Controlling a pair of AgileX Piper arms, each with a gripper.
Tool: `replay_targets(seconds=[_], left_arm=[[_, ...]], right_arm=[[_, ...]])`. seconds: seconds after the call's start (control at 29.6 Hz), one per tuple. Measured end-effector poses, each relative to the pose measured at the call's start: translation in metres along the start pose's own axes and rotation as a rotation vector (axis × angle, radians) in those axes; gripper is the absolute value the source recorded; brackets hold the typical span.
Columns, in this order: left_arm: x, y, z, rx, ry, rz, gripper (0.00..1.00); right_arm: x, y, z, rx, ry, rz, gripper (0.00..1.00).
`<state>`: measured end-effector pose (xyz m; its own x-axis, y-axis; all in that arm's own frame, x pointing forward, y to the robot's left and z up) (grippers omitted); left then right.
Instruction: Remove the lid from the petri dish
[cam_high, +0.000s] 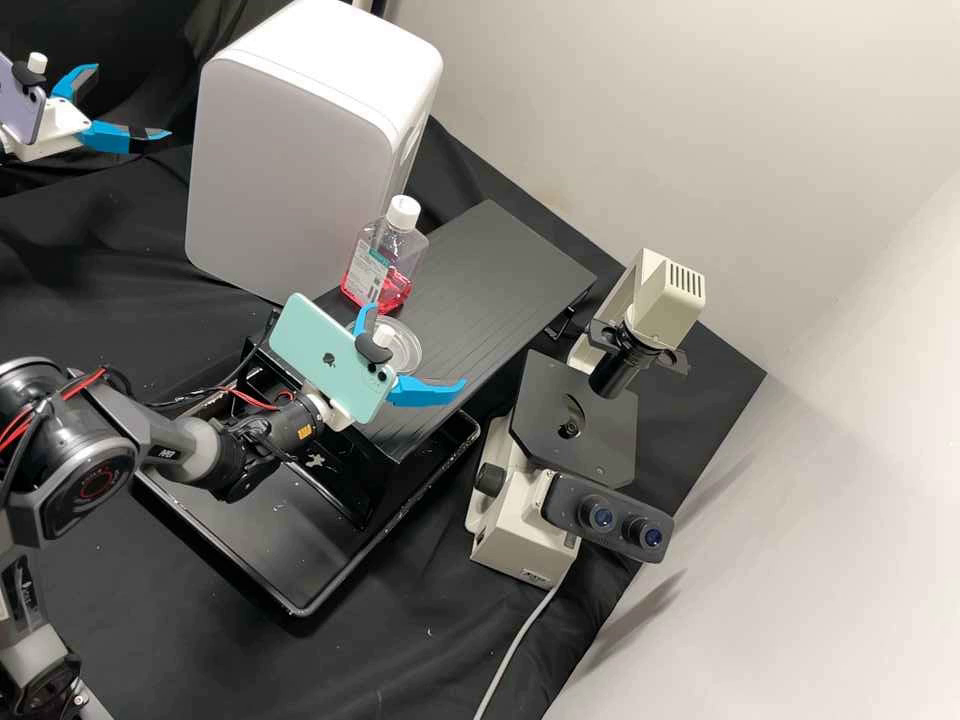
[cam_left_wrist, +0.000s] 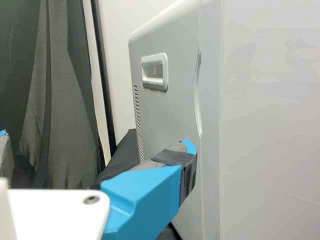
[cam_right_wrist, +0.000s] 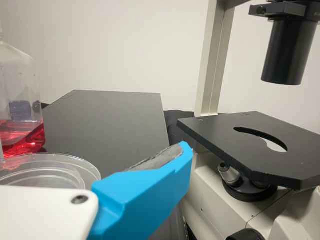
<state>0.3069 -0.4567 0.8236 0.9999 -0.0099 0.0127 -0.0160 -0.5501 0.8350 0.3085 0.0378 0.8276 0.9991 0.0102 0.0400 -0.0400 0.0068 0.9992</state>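
A clear round petri dish (cam_high: 402, 343) lies on the near end of the black ribbed platform (cam_high: 500, 270), just in front of a flask of red liquid (cam_high: 384, 262). My right gripper (cam_high: 413, 347) is open, with its blue fingers on either side of the dish and apart from it. In the right wrist view the dish (cam_right_wrist: 45, 172) lies low beside one blue finger (cam_right_wrist: 150, 182), with the flask (cam_right_wrist: 17, 120) behind it. My left gripper (cam_high: 132, 100) is open and empty at the far left, beside the white box (cam_high: 310, 140); one of its fingers (cam_left_wrist: 150, 195) is close to the box's wall (cam_left_wrist: 240, 125).
A microscope (cam_high: 590, 430) stands right of the platform, its black stage (cam_right_wrist: 250, 145) close to my right gripper. A black tray (cam_high: 300, 540) lies under the platform's near end. Black cloth covers the bench, and a white wall runs along the right.
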Motion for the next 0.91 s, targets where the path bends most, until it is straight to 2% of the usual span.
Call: replay_targets(seconds=[0.41, 0.44, 0.51, 0.54, 0.64, 0.74, 0.91], left_arm=[[0.0, -0.0003, 0.001, 0.0, -0.005, -0.001, 1.0], [0.0, -0.0011, 0.002, -0.008, -0.006, -0.004, 1.0], [0.001, -0.0042, 0.007, -0.026, -0.023, -0.014, 1.0], [0.001, -0.0064, 0.01, -0.025, -0.034, -0.022, 1.0], [-0.002, -0.0144, 0.021, -0.038, -0.052, -0.045, 1.0], [-0.009, -0.0248, 0.031, -0.049, -0.062, -0.079, 1.0], [-0.029, -0.0402, 0.058, -0.048, -0.128, -0.102, 1.0]], right_arm=[[0.0, 0.0, 0.0, 0.0, 0.0, 0.0, 1.0], [0.0, 0.0, 0.0, 0.0, 0.0, 0.0, 1.0], [0.0, 0.0, 0.0, 0.0, 0.0, 0.0, 1.0], [0.0, 0.0, 0.0, 0.0, 0.0, 0.0, 1.0], [0.0, 0.0, 0.0, 0.0, 0.0, 0.0, 1.0], [0.0, 0.0, 0.0, 0.0, 0.0, 0.0, 1.0], [0.0, 0.0, 0.0, 0.0, 0.0, 0.0, 1.0]])
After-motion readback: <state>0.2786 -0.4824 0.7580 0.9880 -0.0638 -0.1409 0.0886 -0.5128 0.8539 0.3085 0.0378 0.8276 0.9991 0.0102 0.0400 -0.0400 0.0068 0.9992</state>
